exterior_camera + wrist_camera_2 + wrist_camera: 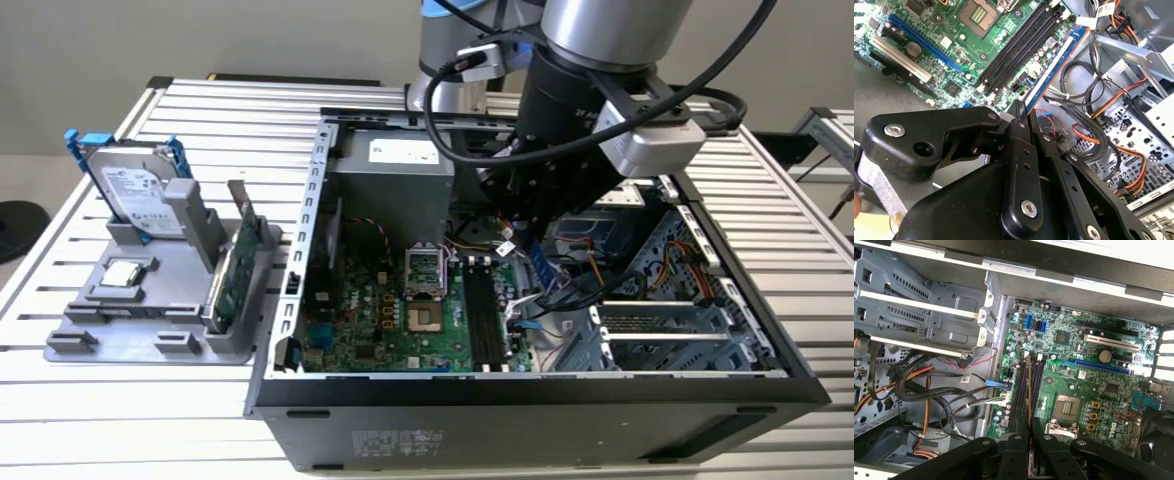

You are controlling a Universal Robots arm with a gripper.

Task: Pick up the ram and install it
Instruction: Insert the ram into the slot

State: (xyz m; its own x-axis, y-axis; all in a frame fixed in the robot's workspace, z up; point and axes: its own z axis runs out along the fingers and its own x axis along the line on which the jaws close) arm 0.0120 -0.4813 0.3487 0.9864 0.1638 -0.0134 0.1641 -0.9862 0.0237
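Observation:
My gripper (pixel 527 228) is inside the open computer case (pixel 287 330), above the motherboard (pixel 387 320). It is shut on the ram (pixel 1054 65), a long thin stick seen edge-on with a blue side, reaching out from the fingertips (pixel 1021 120). In the first wrist view the ram (pixel 1028 390) runs parallel to the black memory slots (pixel 1016 395) and lies over them. In the exterior view the ram (pixel 541 268) hangs below the gripper, just to the exterior view's right of the memory slots (pixel 483 320). I cannot tell whether it touches a slot.
A grey holder (pixel 147 320) outside the case carries a silver hard drive (pixel 134 190) with blue rails and a green expansion card (pixel 230 270). Loose cables (pixel 574 280) and a drive cage (pixel 667 330) crowd the case beside the slots. The CPU socket (pixel 424 268) is close by.

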